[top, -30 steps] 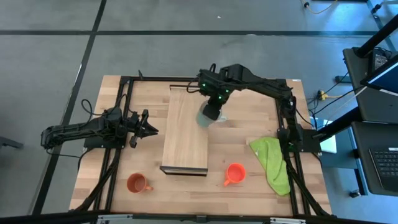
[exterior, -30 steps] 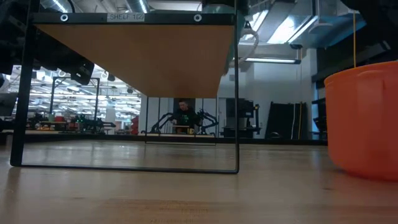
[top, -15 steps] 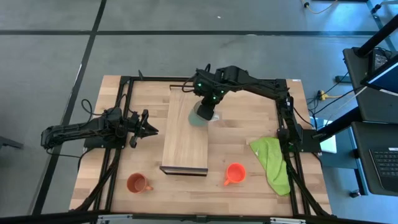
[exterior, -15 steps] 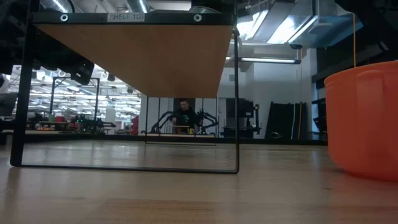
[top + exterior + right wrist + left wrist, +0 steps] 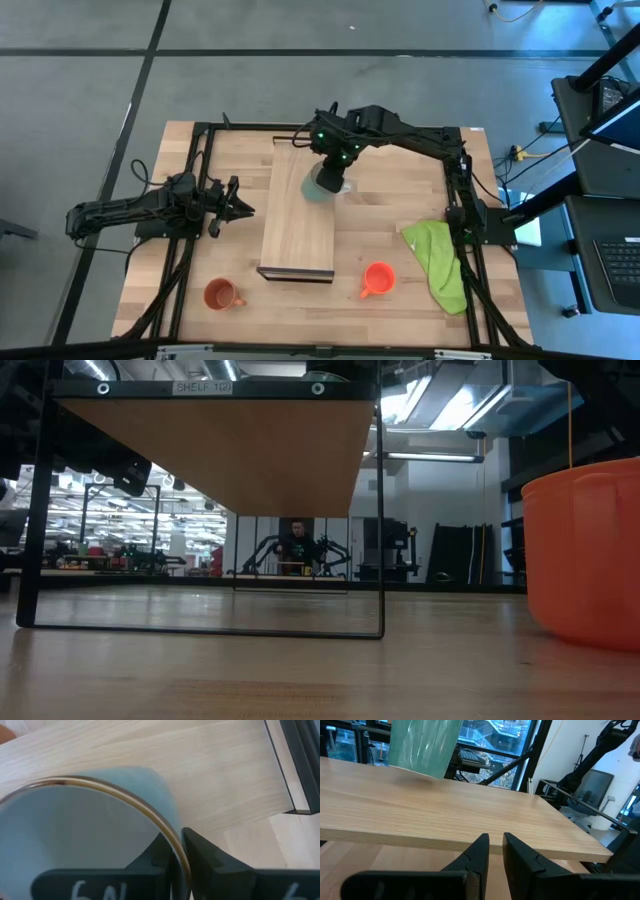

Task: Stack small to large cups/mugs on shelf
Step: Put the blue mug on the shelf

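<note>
The placing step is in hand: the right tool [image 5: 331,176] pinches the rim of the grey-green mug [image 5: 322,186], one finger inside and one outside, holding it at the shelf's [image 5: 297,225] far right edge; next it should settle the mug flat there and let go. A second ago the mug hung just off that edge, over the counter [image 5: 400,200]; now it is over the board. The left tool [image 5: 243,206], fingers nearly together and empty, waits left of the shelf, with the brownish-orange mug [image 5: 221,294] and orange-red mug [image 5: 377,279] near its front end.
</note>
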